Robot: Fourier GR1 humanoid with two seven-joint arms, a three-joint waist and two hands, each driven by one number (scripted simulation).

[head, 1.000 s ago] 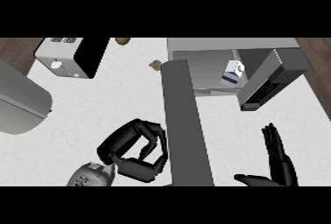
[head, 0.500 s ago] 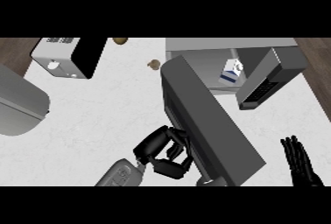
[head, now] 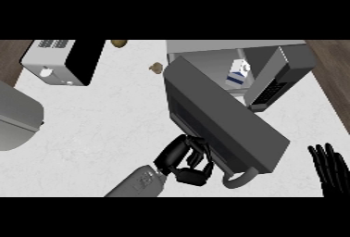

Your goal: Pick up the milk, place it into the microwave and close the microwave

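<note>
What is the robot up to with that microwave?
It is shutting it. The left robot hand presses on the outer face of the microwave door, which stands part way swung. The milk carton already sits inside the microwave. The right robot hand rests open at the lower right edge.

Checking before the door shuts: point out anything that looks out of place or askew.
Nothing looks spilled or damaged. The milk carton stands upright inside the microwave. The door is part-way open, with the left robot hand against it. Two small brown items lie loose on the counter.
</note>
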